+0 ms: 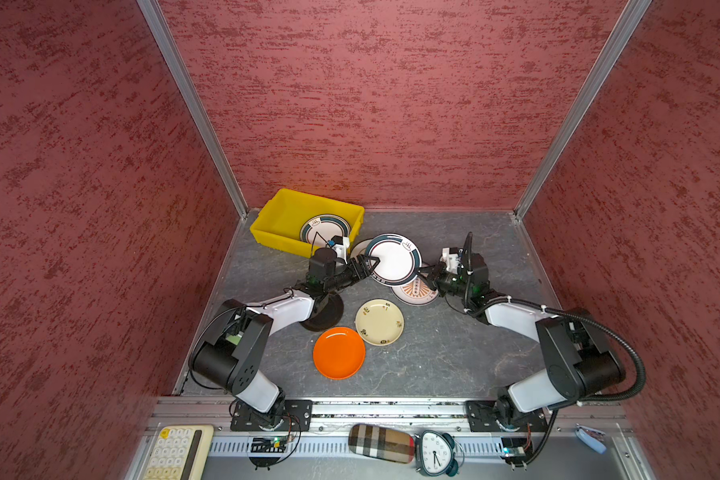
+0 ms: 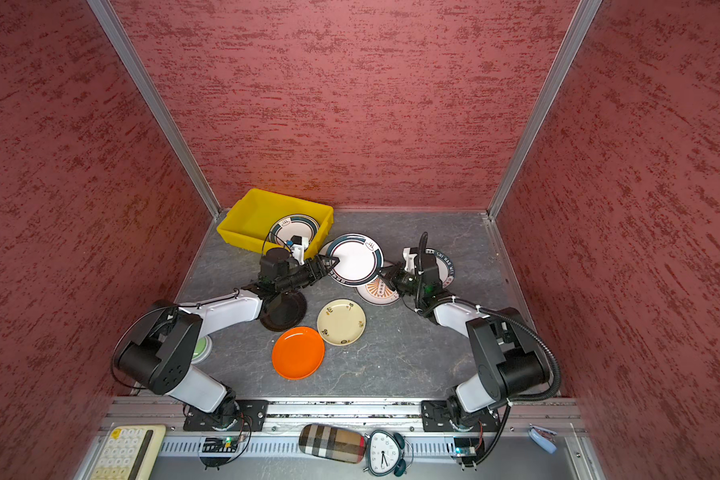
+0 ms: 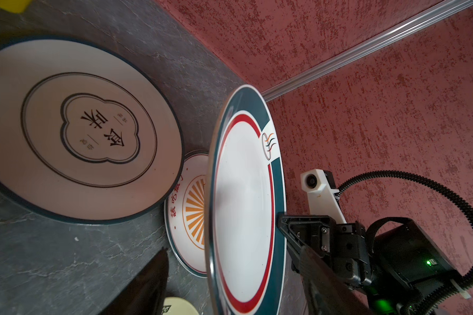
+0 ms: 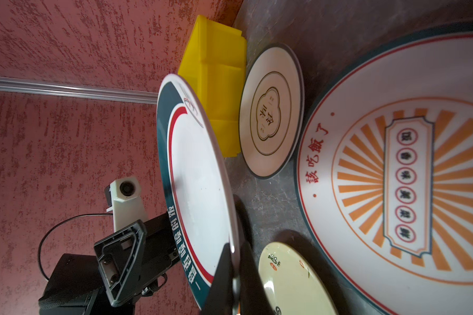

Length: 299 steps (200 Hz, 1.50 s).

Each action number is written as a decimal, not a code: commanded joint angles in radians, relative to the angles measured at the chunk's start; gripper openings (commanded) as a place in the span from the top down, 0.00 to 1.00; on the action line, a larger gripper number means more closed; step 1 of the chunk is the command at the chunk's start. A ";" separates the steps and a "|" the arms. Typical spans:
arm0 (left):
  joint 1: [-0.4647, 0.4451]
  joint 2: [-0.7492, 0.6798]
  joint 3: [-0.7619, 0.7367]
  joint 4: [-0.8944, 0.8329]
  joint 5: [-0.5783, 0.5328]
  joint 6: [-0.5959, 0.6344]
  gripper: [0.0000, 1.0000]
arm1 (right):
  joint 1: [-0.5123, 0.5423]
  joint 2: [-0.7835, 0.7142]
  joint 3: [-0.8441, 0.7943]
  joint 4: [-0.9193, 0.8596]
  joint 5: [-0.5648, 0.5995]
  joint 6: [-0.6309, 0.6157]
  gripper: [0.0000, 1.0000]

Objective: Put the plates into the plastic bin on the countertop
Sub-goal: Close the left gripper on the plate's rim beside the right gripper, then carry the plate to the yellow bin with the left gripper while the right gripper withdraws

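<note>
The teal-rimmed plate [image 1: 393, 259] hangs above the countertop [image 1: 433, 353] just beside the plastic bin [image 1: 275, 240], which holds a second plate [image 1: 325, 227]. The right gripper [image 1: 422, 274] is clamped on the rim farthest from the bin. The left gripper [image 1: 373, 263] has its fingers apart astride the nearer rim.

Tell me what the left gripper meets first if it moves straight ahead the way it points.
The teal-rimmed plate that the right gripper holds up; its rim sits right at the left gripper, seemingly between the open jaws.

One plate [image 1: 324, 227] in the bin [image 1: 267, 233], back left on the countertop [image 1: 433, 357]
</note>
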 commanded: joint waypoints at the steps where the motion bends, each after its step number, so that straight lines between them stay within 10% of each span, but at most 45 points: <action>1: 0.009 0.016 0.000 0.061 0.051 -0.026 0.32 | 0.019 -0.038 0.025 0.067 -0.024 0.040 1.00; 77: 0.010 0.022 0.002 0.068 0.068 -0.033 0.50 | 0.036 -0.099 0.031 -0.004 0.009 0.034 1.00; 173: 0.014 0.010 -0.006 0.052 0.057 -0.028 1.00 | 0.050 -0.148 0.055 -0.106 0.061 -0.021 1.00; 223: 0.018 0.001 -0.006 0.047 0.043 -0.024 1.00 | 0.052 -0.171 0.054 -0.129 0.073 -0.041 0.52; 299: 0.036 -0.006 0.094 -0.064 -0.023 0.012 1.00 | 0.052 -0.244 0.086 -0.301 0.130 -0.185 0.34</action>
